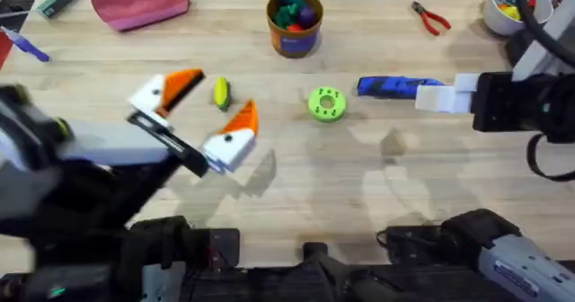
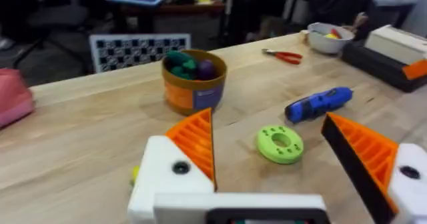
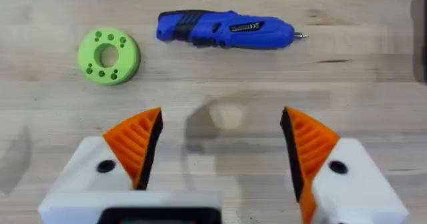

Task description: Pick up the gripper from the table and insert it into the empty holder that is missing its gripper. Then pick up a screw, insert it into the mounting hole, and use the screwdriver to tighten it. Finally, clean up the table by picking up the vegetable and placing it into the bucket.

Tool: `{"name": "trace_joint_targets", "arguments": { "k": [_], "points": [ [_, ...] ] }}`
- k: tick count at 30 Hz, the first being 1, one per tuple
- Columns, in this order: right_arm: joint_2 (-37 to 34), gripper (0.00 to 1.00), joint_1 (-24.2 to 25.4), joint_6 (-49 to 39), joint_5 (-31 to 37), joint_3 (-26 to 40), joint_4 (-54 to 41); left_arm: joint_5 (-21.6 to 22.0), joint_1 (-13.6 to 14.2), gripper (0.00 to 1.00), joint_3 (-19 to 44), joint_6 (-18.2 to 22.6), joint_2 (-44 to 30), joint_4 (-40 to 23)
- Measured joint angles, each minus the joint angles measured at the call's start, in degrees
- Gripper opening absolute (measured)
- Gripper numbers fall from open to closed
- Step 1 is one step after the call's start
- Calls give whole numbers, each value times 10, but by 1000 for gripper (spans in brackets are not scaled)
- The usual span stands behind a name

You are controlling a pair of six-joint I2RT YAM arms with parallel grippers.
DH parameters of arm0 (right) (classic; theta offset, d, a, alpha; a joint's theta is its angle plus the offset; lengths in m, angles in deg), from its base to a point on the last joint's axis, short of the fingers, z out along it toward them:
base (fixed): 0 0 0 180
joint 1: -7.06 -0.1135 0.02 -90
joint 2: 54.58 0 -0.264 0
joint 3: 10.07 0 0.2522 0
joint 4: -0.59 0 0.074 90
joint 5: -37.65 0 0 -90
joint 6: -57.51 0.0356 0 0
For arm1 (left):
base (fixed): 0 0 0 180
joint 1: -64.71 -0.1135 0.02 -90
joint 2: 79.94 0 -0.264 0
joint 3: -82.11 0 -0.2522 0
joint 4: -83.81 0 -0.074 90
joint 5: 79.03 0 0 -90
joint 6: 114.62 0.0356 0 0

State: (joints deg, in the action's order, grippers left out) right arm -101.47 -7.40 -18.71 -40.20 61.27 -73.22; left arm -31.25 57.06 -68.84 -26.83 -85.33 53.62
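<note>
Screwdriver [image 3: 223, 30] label writing is too small to read.

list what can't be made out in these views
- Overhead: the screwdriver tip, hidden under the right gripper.
- Left wrist: the vegetable, mostly behind a white finger.
- Overhead: the white bowl, cut off by the edge and crossed by a cable; its contents are unclear.
</note>
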Motion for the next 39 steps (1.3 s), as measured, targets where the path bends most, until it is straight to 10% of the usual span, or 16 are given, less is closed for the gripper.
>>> {"name": "trace_joint_targets", "arguments": {
  "k": [17, 28, 39],
  "points": [
    [0, 994, 0, 2, 0, 0, 0, 171, -32, 986, 433, 64, -448, -389],
    [0, 994, 0, 2, 0, 0, 0, 228, -31, 986, 497, 60, -615, -409],
    [0, 994, 0, 2, 0, 0, 0, 381, 99, 986, 533, -11, -738, -427]
  ]
}}
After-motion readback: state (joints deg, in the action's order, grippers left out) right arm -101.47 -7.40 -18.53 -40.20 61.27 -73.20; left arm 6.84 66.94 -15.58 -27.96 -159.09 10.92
